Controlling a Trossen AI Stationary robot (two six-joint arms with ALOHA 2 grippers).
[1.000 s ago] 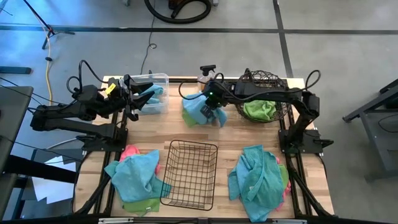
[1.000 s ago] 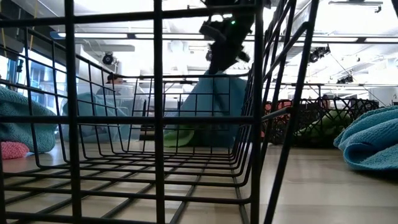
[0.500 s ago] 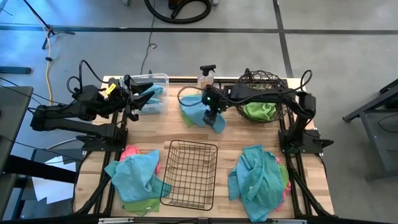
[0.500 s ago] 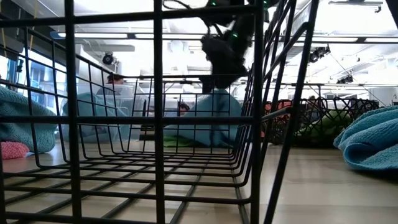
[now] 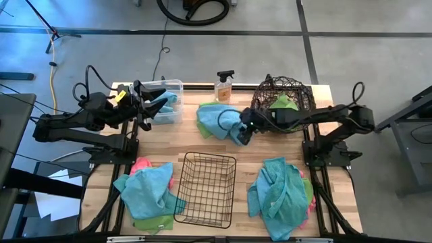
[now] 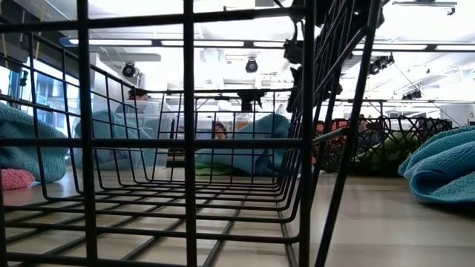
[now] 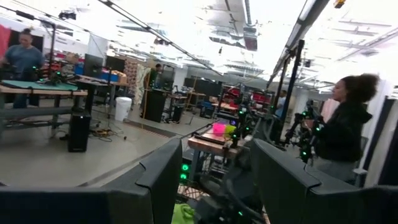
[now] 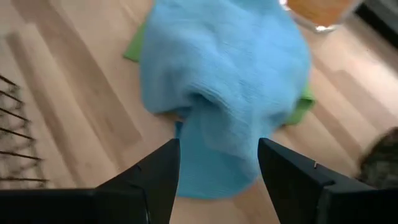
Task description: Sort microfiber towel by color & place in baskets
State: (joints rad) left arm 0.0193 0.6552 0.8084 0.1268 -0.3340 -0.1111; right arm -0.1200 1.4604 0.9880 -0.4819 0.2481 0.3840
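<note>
A teal-blue microfiber towel (image 5: 217, 120) (image 8: 224, 81) lies heaped on the table's far middle, partly on a lime green one (image 8: 132, 50). My right gripper (image 5: 246, 128) (image 8: 217, 149) stands open just right of that heap, nothing between its fingers. My left gripper (image 5: 154, 106) (image 7: 217, 171) hovers open at the clear bin (image 5: 169, 86), which holds a blue towel (image 5: 169, 101). The round woven-wire basket (image 5: 283, 89) holds a green towel (image 5: 285, 104). The black wire-grid basket (image 5: 206, 187) stands at the near middle.
Mixed piles of blue, green and pink towels lie near left (image 5: 150, 192) and near right (image 5: 280, 189). An orange spray bottle (image 5: 224, 86) stands at the far edge behind the heap. Bare wood shows between the heap and the grid basket.
My right gripper came down with the blue towel hanging from it, opened and let go, then drew back toward the table's right edge. The towel, first hanging tall, has slumped into a low heap on the table.
</note>
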